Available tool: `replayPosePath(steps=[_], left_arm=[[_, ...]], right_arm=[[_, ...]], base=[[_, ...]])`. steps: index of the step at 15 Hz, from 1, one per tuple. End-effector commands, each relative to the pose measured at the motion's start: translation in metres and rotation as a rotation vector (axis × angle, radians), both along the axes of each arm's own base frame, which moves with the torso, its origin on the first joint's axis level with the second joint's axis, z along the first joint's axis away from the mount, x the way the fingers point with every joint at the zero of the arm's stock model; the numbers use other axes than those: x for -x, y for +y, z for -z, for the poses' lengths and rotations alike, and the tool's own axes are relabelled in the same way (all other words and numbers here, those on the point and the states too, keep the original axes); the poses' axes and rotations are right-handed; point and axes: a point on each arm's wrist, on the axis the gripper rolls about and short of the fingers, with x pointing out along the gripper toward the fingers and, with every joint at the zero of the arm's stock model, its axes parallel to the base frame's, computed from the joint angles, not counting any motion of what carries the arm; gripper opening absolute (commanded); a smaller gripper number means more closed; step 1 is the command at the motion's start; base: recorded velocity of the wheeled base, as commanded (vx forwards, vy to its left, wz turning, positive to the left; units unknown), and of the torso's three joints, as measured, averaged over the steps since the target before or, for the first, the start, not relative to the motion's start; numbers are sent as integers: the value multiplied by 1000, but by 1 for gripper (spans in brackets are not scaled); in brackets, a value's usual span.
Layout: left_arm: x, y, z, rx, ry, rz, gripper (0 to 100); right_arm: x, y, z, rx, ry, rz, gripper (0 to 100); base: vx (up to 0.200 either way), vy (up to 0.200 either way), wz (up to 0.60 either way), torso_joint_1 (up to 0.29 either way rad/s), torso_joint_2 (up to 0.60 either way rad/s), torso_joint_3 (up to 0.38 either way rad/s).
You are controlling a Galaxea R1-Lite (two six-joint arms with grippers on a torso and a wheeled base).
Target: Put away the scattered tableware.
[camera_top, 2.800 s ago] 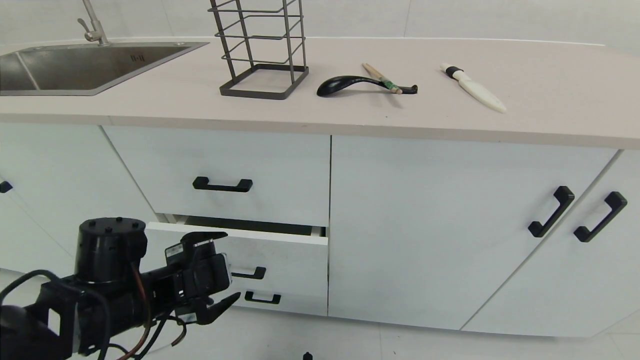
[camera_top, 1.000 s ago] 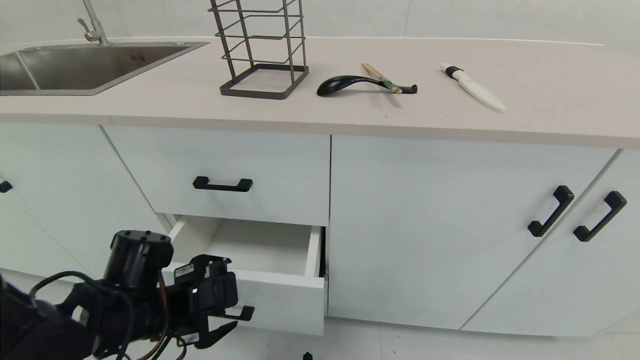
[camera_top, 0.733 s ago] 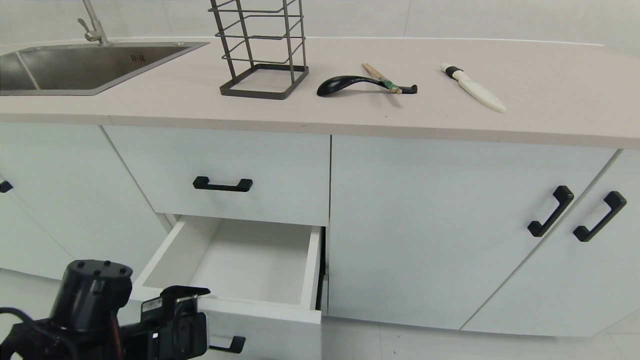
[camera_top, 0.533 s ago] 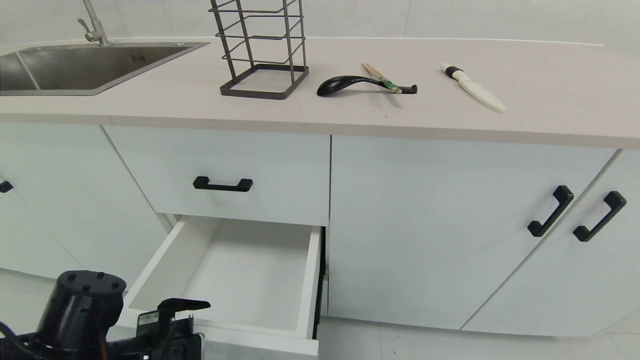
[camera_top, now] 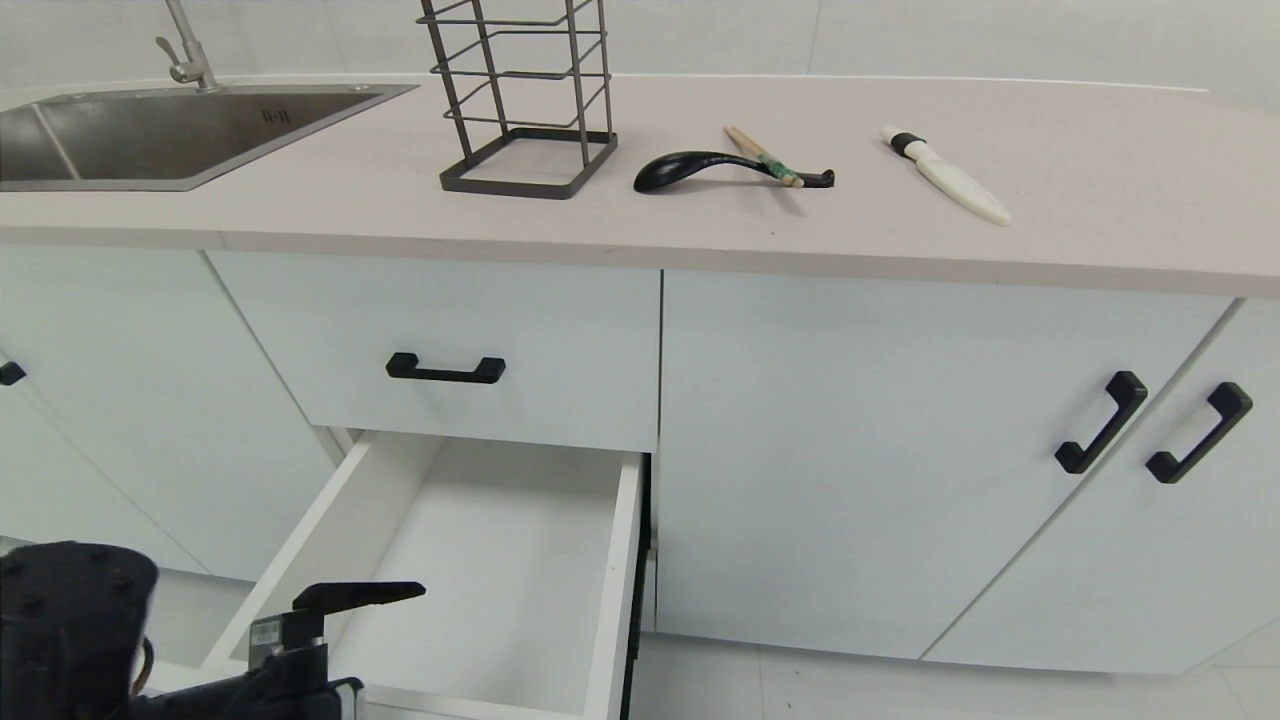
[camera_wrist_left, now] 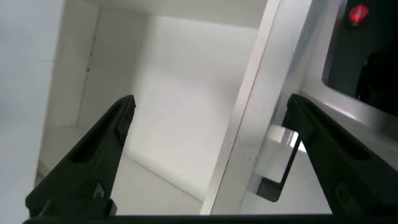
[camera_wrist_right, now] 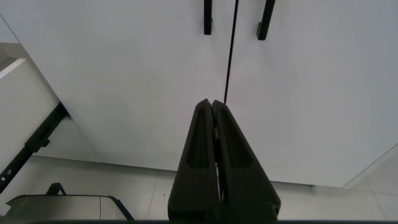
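On the counter lie a black ladle (camera_top: 700, 165), a pair of wooden chopsticks (camera_top: 764, 156) resting across its handle, and a white knife (camera_top: 952, 181) further right. Below, the lower drawer (camera_top: 618, 560) stands pulled far out, its inside bare. My left gripper (camera_wrist_left: 211, 155) is open at the drawer's front panel (camera_wrist_left: 245, 121), its fingers wide apart on either side of the panel's edge and the black handle (camera_wrist_left: 281, 167). One of its fingers (camera_top: 360, 596) pokes over the drawer's near corner. My right gripper (camera_wrist_right: 214, 115) is shut on nothing, facing white cabinet doors.
A dark wire rack (camera_top: 525, 100) stands on the counter left of the ladle, and a steel sink (camera_top: 150, 130) with a tap is at far left. The upper drawer (camera_top: 445, 369) is closed. Cabinet doors with black handles (camera_top: 1102, 422) fill the right.
The lower drawer has come from barely open to pulled far out. My left arm has drawn back and down toward the lower left corner with it.
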Motion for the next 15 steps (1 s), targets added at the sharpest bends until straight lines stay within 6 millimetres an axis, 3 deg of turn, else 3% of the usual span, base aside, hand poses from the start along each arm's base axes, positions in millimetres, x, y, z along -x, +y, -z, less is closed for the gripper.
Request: replayPosePath(steps=[1,2,4,5,7,10,12,15], left_arm=[[31,8,-44,185,-72,20,100],[54,23,-68,284,-38,-25,100],[79,43,-90,457,40,-134,100],[92,53,-105,690,153,-272,100],[95,56,-113,911,276,-377,100],[90,55,-95,1020,304,-429,100],[98,62,-51,1016,125,-505,100],[119,69,2,1059,33,-553,100]], right_arm=[[0,0,0,0,2,0,0],[0,0,0,1,2,0,0],[0,0,0,1,2,0,0],[0,0,0,1,2,0,0],[0,0,0,0,2,0,0],[0,0,0,0,2,0,0],[0,0,0,0,2,0,0],[0,0,0,0,2,0,0]], base=[[0,0,0,0,0,0],[0,0,0,0,0,0],[0,0,0,0,0,0],[0,0,0,0,0,0],[0,0,0,0,0,0],[0,0,0,0,0,0],[0,0,0,0,0,0],[0,0,0,0,0,0]])
